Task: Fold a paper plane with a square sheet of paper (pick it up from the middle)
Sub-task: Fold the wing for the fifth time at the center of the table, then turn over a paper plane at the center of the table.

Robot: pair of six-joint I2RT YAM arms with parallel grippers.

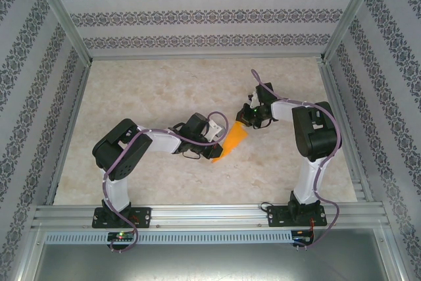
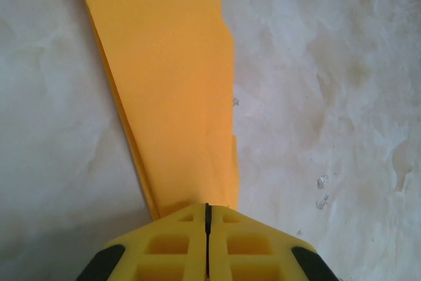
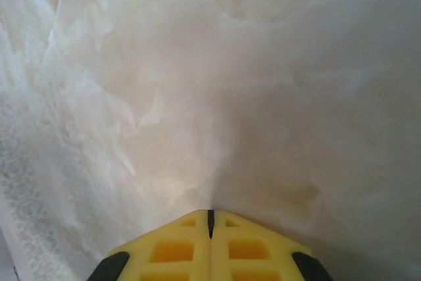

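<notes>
One folded paper (image 2: 177, 97), two tools (image 2: 207, 212) (image 3: 210, 215)

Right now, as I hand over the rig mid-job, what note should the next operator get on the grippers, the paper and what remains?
Left gripper: slightly open and opening, at the narrow end of the orange paper.
Right gripper: shut, empty, above bare table, close to the paper's far end.
Done: the paper is folded into a long, layered wedge and sits mid-table.
Left: check the wing folds, which cannot be judged from these views.
</notes>
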